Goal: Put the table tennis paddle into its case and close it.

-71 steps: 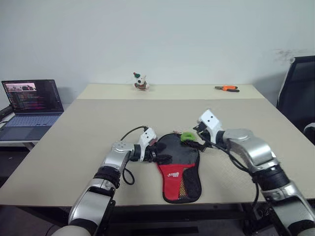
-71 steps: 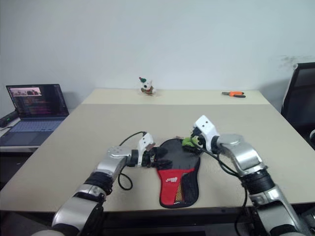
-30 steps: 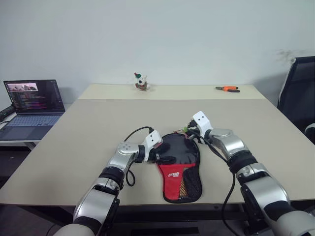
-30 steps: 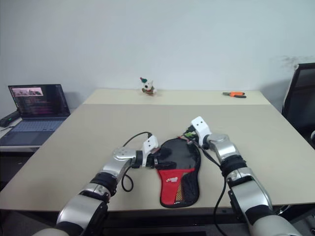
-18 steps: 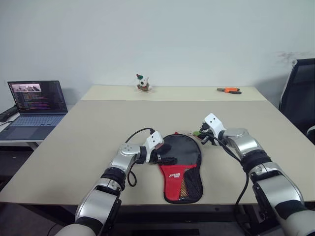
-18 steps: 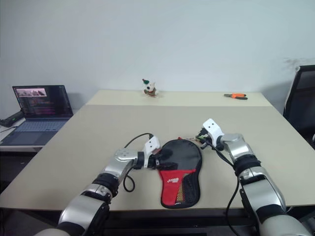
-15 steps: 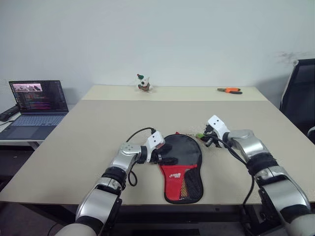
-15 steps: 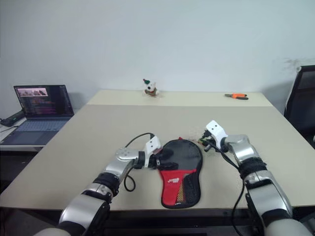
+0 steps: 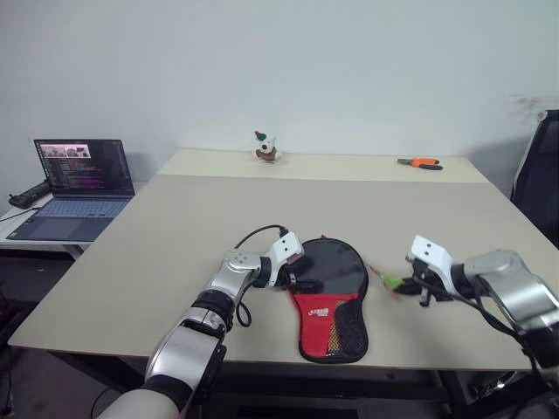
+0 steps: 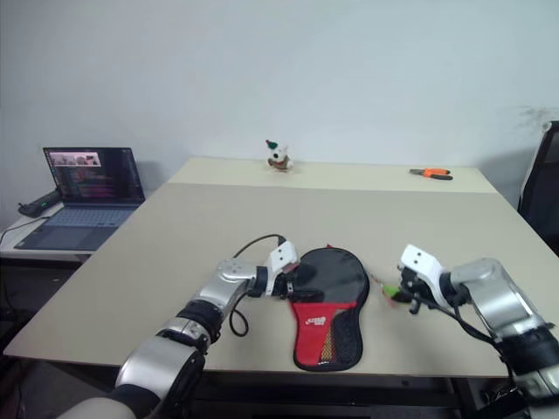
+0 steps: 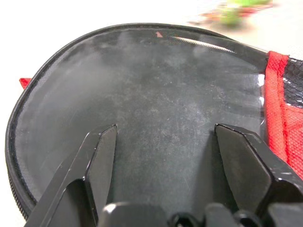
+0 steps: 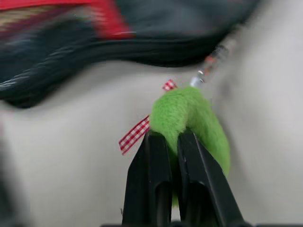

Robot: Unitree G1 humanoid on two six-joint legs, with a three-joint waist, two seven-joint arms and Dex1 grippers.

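The case [image 9: 330, 278] lies flat near the table's front edge, its round black end pointing away and its red mesh section [image 9: 327, 319] toward me. The table tennis paddle is hidden. My left gripper [image 9: 295, 269] rests on the left side of the round end. In the left wrist view its fingers [image 11: 102, 151] stand open, spread over the black face of the case [image 11: 161, 94]. My right gripper [image 9: 409, 284] is off the case's right side, shut on a green fuzzy zipper charm [image 12: 194, 113] with a red-checked ribbon. A short cord [image 9: 377, 273] runs from the charm back to the rim.
An open laptop [image 9: 74, 175] sits on a side desk at the left. A small toy figure [image 9: 265, 148] and orange-handled pliers [image 9: 419, 162] lie at the table's far edge. A black chair [image 9: 543, 175] stands at the right. Bare tabletop [image 9: 218, 209] surrounds the case.
My right gripper has drawn the green charm from the case's far right rim outward to the right and toward me. The left gripper stays on the case. The camera has shifted.
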